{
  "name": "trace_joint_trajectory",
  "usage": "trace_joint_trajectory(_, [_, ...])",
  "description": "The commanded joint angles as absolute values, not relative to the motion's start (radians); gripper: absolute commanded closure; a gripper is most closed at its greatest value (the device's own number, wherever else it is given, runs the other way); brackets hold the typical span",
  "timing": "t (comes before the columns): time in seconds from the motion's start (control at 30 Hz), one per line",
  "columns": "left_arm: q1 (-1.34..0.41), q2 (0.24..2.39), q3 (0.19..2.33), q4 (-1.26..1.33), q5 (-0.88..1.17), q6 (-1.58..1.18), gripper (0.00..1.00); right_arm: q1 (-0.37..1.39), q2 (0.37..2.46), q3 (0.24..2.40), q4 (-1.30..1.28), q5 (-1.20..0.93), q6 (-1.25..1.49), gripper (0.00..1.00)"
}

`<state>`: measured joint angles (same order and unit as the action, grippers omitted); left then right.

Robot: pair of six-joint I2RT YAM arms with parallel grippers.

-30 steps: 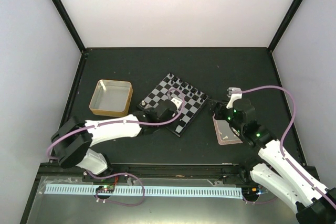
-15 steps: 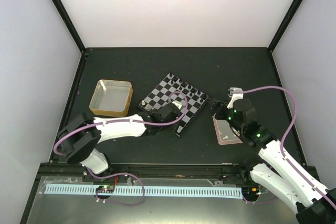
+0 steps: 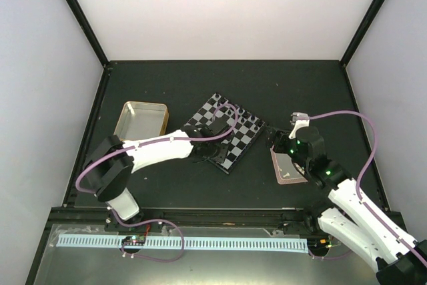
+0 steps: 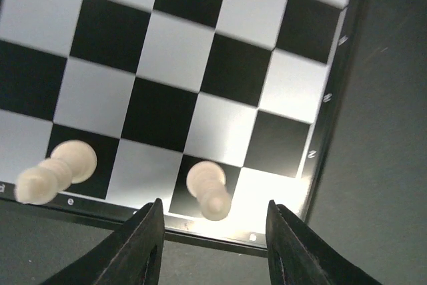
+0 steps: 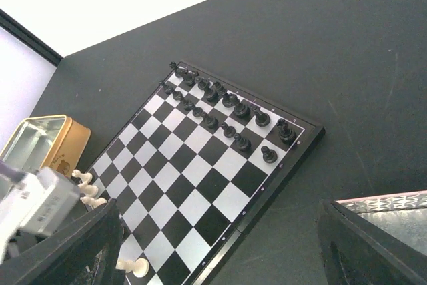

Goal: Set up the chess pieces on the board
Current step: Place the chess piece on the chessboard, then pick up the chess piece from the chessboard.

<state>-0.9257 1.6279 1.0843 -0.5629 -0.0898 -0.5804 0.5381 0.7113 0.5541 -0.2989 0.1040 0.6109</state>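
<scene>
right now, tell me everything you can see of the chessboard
The chessboard is a small square of black and pale checks with a thin dark rim carrying tiny markings. It lies flat on the dark table, turned diagonally. Black pieces stand in two rows along its far edge; cream pieces stand on the opposite row, one between the open left gripper fingers.

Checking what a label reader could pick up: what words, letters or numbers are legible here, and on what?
"e": dark rim of the black-and-pale-grey checked chessboard, left wrist view.
Other rim marks: too blurred to read.
Print on the yellow-sided metal tin: too small to read.
</scene>
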Motion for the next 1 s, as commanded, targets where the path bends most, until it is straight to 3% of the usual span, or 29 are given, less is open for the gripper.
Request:
trace_joint_trajectory(0.0, [-0.914,1.682,1.127,-0.638,-0.029,-0.606,0.57,0.541,0.703,0.545,-0.302,0.124,0.621,0.2])
trace_joint_trajectory(0.47, [-0.902,1.732,1.176,-0.636,-0.045,-0.581,0.67,0.541,0.705,0.544,-0.29,0.09,0.601,0.2])
trace_joint_trajectory(0.57, [-0.902,1.733,1.181,-0.632,-0.042,-0.574,0.79,0.541,0.707,0.542,-0.27,0.046,0.588,0.2])
trace_joint_trajectory(0.7, [-0.902,1.747,1.204,-0.653,-0.047,-0.565,0.87,0.541,0.723,0.544,-0.245,-0.023,0.578,0.21])
trace_joint_trajectory(0.97, [-0.903,1.711,1.208,-0.68,-0.069,-0.555,0.93,0.541,0.733,0.555,-0.262,0.003,0.583,0.22])
